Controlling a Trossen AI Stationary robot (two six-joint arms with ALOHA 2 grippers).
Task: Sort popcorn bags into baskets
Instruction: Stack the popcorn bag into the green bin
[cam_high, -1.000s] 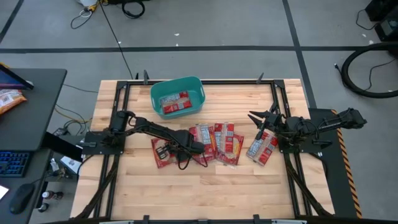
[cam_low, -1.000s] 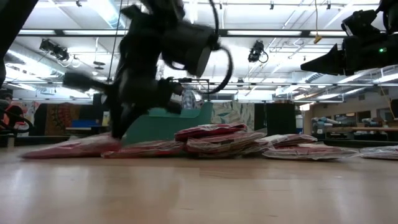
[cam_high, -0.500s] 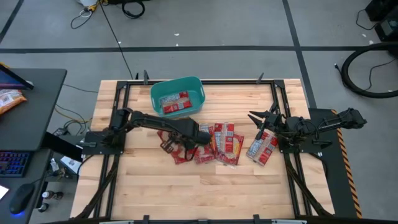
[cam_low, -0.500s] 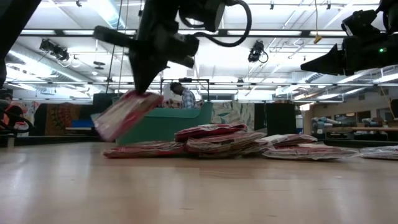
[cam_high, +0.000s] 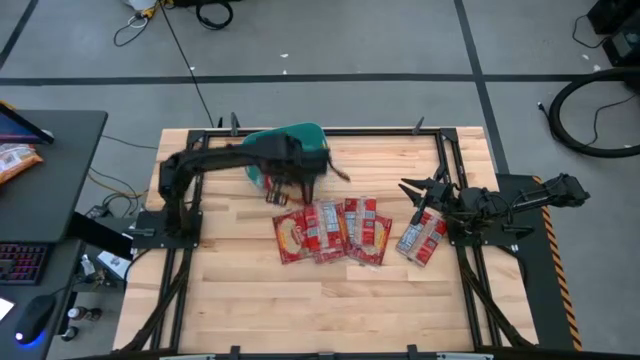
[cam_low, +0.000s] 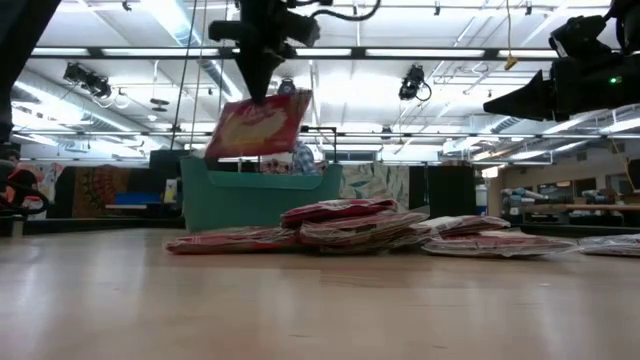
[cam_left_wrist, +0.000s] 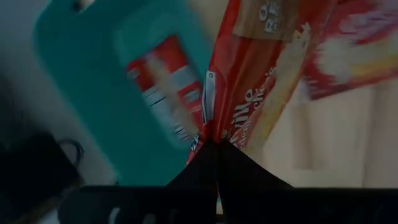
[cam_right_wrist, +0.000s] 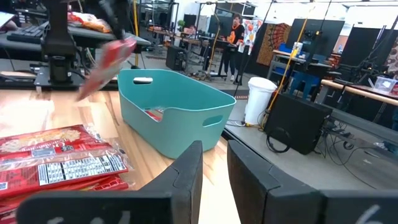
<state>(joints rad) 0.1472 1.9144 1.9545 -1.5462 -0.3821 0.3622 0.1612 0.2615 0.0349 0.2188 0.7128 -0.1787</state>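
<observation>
Grey floor (cam_high: 400, 50), ceiling strip lights (cam_low: 440, 52), wood table (cam_high: 330, 300)

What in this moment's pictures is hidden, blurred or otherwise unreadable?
- How many packets lie in the teal plastic tub: high view, the left arm covers it; low view, its wall hides them.
- Print on the lifted red popcorn packet held by the left gripper: only partly readable in the left wrist view.
- How many flat red packets are in the pile: they overlap.
- Right gripper, beside a packet: high view, too small to tell.

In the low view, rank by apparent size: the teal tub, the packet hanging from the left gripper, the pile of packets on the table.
1. Pile of packets, widest.
2. Teal tub, partly hidden behind the pile.
3. Hanging packet, smallest.
The pile lies nearer the camera, so its lead is unsure.
</observation>
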